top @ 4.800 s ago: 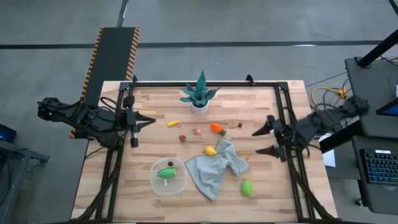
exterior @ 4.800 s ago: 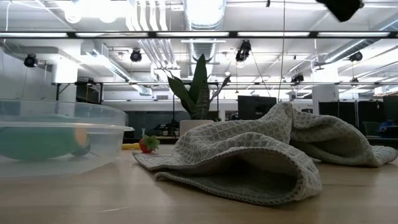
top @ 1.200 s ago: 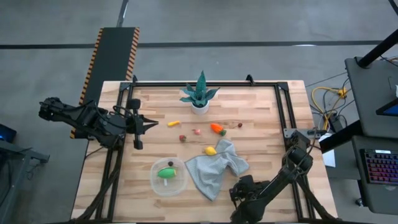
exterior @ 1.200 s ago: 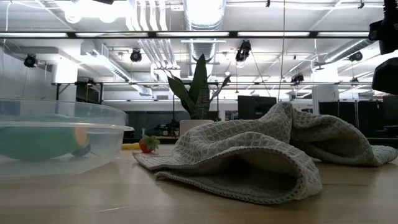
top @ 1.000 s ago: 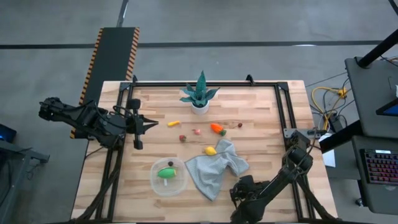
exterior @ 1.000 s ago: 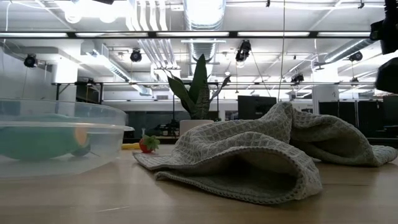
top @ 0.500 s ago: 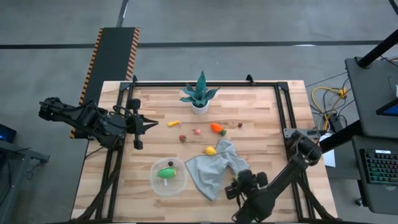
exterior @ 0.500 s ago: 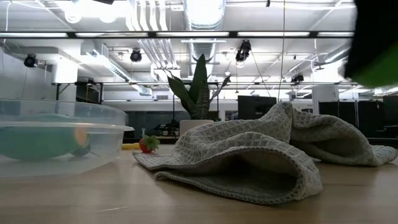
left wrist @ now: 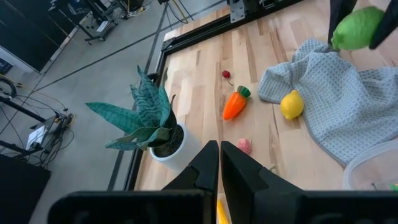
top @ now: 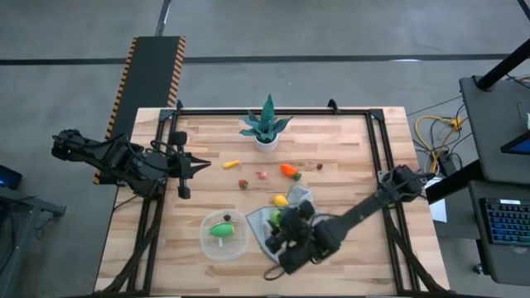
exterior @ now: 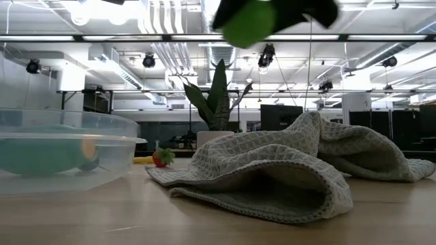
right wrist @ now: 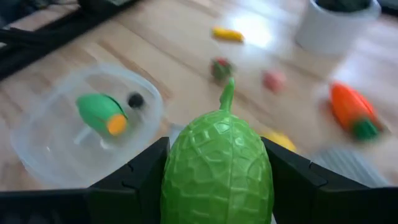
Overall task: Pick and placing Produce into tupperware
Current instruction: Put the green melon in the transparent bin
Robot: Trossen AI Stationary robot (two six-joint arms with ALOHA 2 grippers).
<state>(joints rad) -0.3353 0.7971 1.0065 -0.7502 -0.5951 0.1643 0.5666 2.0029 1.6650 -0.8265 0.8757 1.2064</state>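
My right gripper (top: pixel 277 225) hangs over the grey cloth (top: pixel 286 240), shut on a green bumpy toy fruit (right wrist: pixel 217 168), which also shows in the low view (exterior: pixel 248 22) and the left wrist view (left wrist: pixel 356 28). To its left the clear tub (top: pixel 224 234) rests on the table, holding a green piece with an orange end (right wrist: pixel 99 112) and a small dark ball (right wrist: pixel 134 99). A lemon (left wrist: pixel 291 104), a carrot (left wrist: pixel 233 106), a pink bit (left wrist: pixel 244 145), a strawberry (right wrist: pixel 221 68) and a yellow piece (top: pixel 231 164) lie on the wood. My left gripper (left wrist: pixel 219 158) waits shut at the table's left edge. My right gripper pinches the green fruit across its middle (right wrist: pixel 180 177), one dark finger (right wrist: pixel 134 177) on each flank. The fingers reach in from the table's right side, slanting down. The fruit is lifted clear, high above the cloth (exterior: pixel 272 170), its stem (right wrist: pixel 227 93) pointing forward past the fingertips.
A spiky teal plant in a white pot (top: pixel 266 126) stands near the far edge. The crumpled grey cloth lies right of the tub, under my right arm (top: pixel 364 207). A black frame rail (top: pixel 377 141) runs along the table's right side. Bare wood lies near the front left corner.
My right gripper has risen from near the front edge and swung toward the table's left, carrying the green fruit up over the cloth toward the tub. In the low view the fruit crossed from the upper right to the top middle.
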